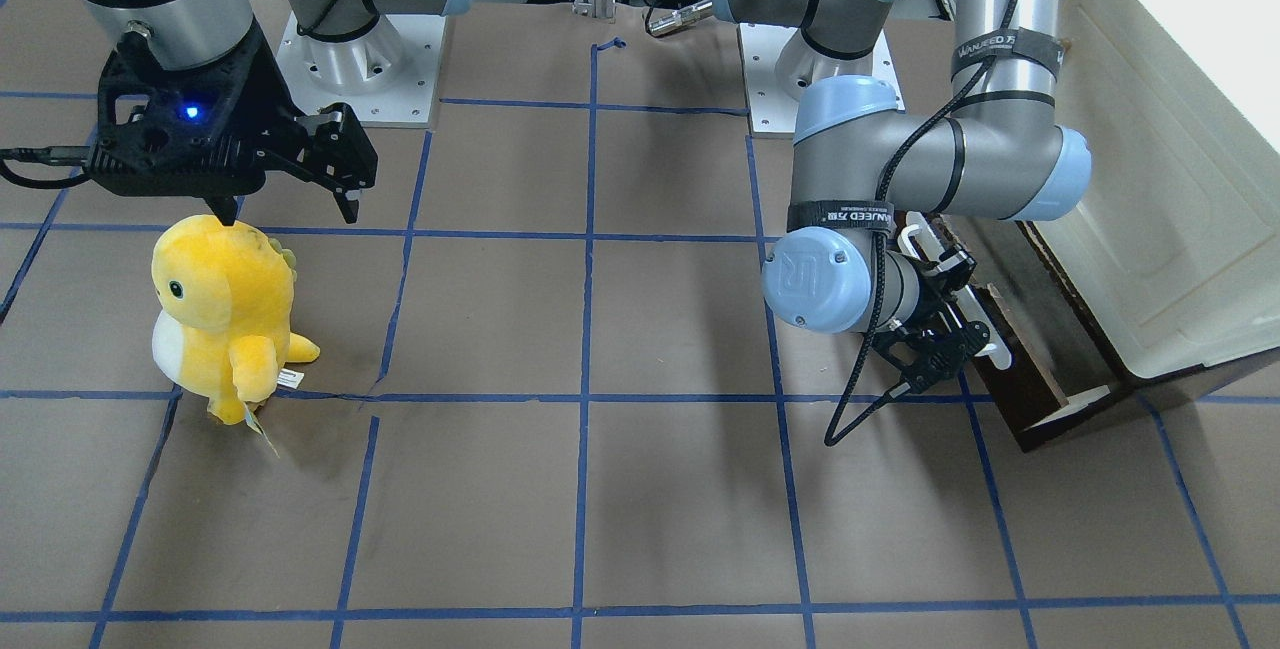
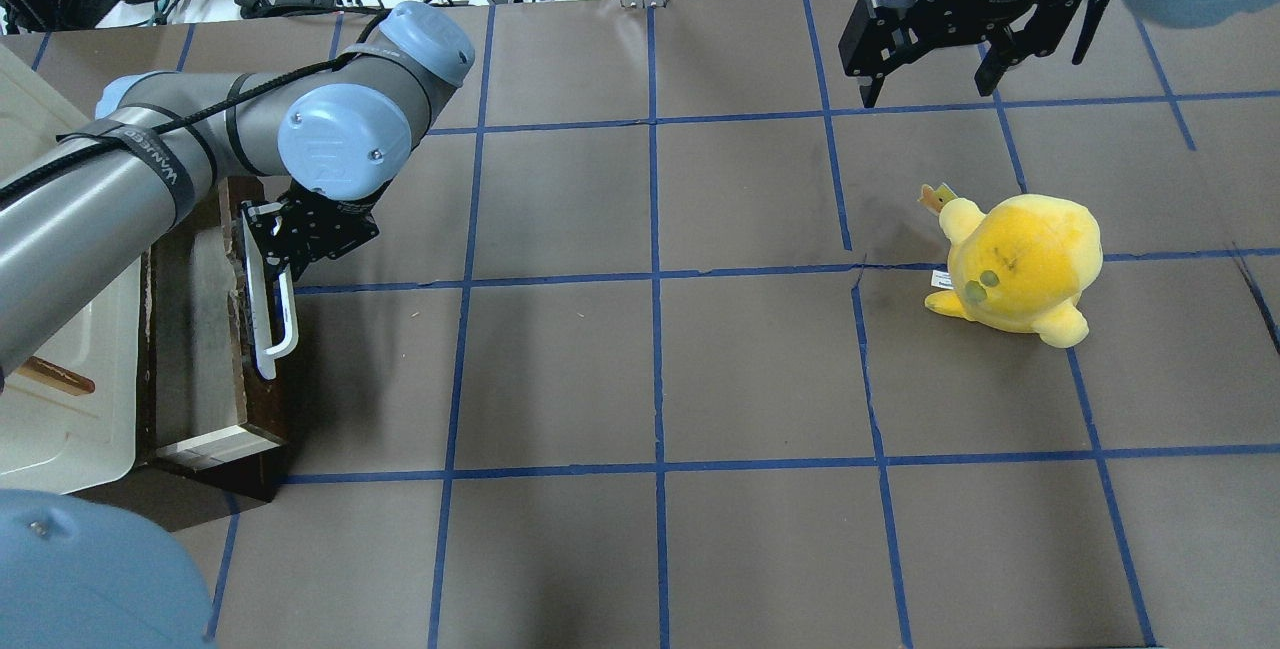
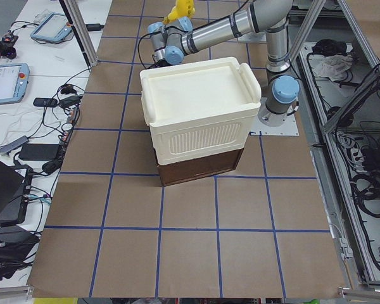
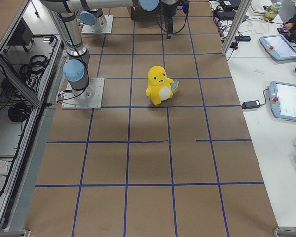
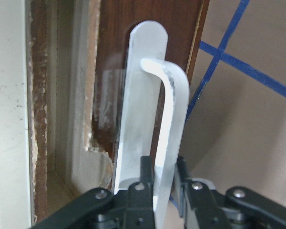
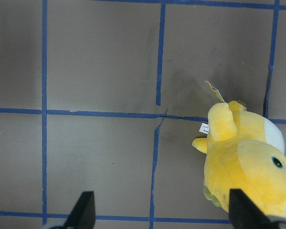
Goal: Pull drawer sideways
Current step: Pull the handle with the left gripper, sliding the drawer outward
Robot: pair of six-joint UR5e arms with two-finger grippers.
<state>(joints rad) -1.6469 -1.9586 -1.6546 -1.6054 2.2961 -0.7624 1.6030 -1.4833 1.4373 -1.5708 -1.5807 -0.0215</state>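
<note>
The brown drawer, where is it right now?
In the overhead view the drawer sits at the far left, sticking out from under the cream box, its white handle pinched by the left gripper.

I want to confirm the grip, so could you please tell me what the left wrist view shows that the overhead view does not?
Only the left wrist view shows, close up, the left end effector shut on the white handle. Only the overhead view shows the yellow plush toy and the open right end effector. Both show the drawer and blue tape lines.
</note>
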